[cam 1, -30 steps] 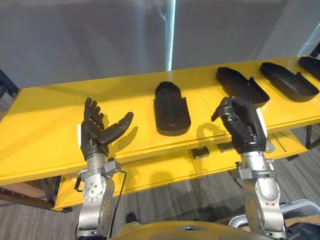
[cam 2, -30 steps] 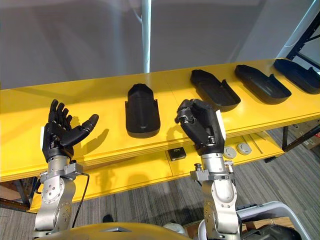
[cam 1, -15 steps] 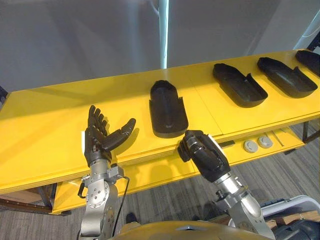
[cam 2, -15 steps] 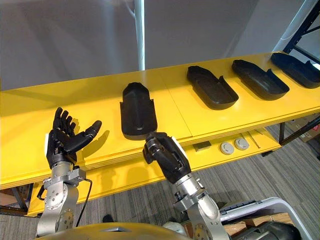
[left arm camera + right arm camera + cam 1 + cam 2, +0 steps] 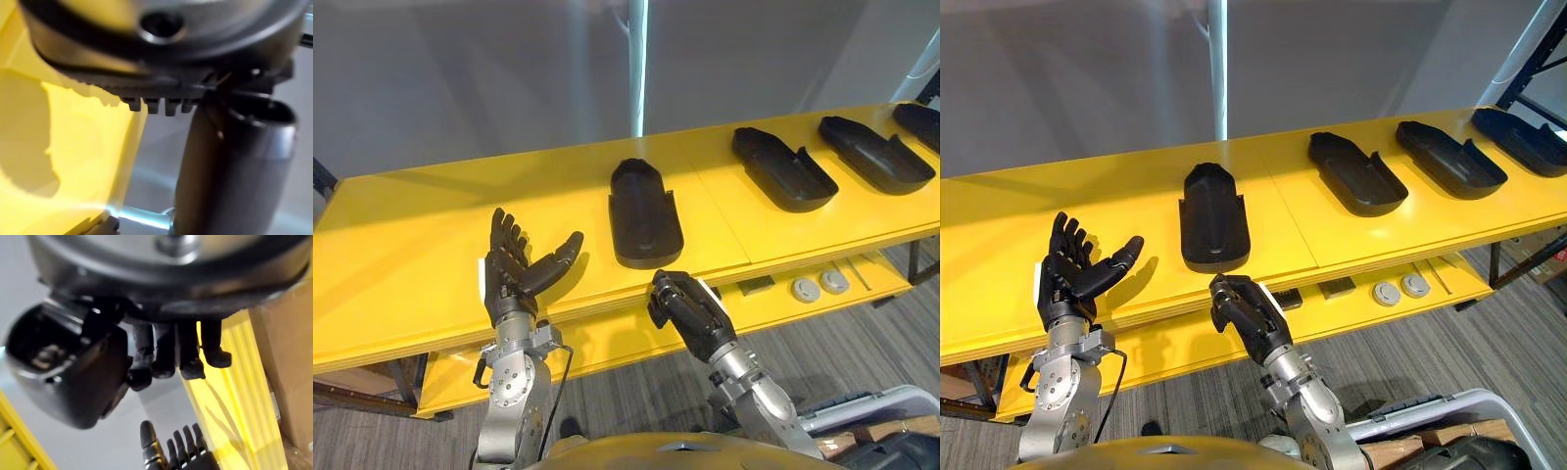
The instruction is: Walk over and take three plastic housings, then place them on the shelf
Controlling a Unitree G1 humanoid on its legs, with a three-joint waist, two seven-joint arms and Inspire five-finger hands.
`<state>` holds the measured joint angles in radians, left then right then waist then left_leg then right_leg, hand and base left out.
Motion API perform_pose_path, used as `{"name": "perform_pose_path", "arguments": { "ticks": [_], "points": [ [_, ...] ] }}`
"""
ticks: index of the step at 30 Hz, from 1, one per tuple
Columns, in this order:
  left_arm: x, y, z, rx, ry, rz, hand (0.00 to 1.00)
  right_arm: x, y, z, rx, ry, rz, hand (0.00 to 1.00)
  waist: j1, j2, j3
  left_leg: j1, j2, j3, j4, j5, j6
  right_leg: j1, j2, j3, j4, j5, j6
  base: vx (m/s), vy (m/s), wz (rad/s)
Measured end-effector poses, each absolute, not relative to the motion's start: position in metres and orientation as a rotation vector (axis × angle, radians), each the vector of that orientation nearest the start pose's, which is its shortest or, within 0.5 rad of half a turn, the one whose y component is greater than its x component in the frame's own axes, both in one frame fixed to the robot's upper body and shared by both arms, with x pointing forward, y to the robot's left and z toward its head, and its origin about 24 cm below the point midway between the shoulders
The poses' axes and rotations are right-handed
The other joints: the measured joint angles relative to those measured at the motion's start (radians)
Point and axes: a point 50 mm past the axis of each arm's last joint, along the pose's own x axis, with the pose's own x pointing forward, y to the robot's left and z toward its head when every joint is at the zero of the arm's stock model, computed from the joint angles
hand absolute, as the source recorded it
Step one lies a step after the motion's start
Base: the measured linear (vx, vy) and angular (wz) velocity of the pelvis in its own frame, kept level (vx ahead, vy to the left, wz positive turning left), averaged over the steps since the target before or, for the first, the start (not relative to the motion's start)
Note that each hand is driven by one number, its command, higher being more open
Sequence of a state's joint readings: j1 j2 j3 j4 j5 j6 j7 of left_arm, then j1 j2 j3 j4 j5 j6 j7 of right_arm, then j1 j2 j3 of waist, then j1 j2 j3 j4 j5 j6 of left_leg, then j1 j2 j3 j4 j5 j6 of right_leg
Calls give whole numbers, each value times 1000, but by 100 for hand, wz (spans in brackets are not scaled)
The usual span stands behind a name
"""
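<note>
1. Four black housings lay in a row along the yellow table [image 5: 411, 225], none of them taken. They were the left housing [image 5: 646, 212], the second housing [image 5: 783, 168], the third housing [image 5: 876, 155] and the last housing [image 5: 920, 122] at the far right edge.
2. Step in hand, as judged: robot at the table, first pick not yet begun.
3. The left hand [image 5: 514, 274] was raised over the near left part of the table, palm facing inward, fingers straight and spread, thumb out. It held nothing and sat well left of the left housing.
4. The right hand [image 5: 690, 305] was low at the table's near edge, just in front of the left housing's near end and apart from it. Its fingers [image 5: 188, 364] were curled in, with nothing held.
5. Next move, as judged: the right hand must uncurl, rise above the table edge and reach to the left housing's near end. The left hand could take its left wall.
6. The left housing was a matte black shell, long and narrow. The far end was rounded, the hollow faced up, and raised side walls ran toward the near end.
7. It probably handles as light and stiff. The thin walls suit a pinch, though the smooth plastic may slide on the table when pushed.
</note>
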<state>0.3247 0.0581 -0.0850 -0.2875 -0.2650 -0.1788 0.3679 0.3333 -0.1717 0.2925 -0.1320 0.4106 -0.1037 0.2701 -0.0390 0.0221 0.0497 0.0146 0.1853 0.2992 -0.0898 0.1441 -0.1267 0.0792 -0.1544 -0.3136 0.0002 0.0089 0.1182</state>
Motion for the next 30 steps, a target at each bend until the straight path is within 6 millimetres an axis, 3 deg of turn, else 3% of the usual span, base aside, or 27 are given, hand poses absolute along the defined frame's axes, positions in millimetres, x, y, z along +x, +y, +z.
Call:
{"name": "perform_pose_path", "arguments": {
  "ticks": [10, 17, 30],
  "points": [
    [185, 175, 73, -268, -252, 330, 100, 192, -113, 3, 291, 121, 309, 0, 13, 21, -16, -5, -1, -34, 0, 12, 5, 19, 1, -37, 2, -7, -8, -19, -7, 10],
    [185, 175, 74, -267, -256, 330, 100, 196, -116, 1, 257, 124, 242, 0, 35, 21, -16, -7, 0, -51, 0, 14, 5, 27, 2, -48, 0, -9, -2, -35, -2, 6],
    [185, 175, 74, -265, -256, 320, 100, 200, -114, -1, 240, 110, 175, 0, 37, 19, -17, -17, 0, -66, 0, 23, 11, 29, 5, -55, 1, -6, 1, -3, -5, 2]
  ]
}}
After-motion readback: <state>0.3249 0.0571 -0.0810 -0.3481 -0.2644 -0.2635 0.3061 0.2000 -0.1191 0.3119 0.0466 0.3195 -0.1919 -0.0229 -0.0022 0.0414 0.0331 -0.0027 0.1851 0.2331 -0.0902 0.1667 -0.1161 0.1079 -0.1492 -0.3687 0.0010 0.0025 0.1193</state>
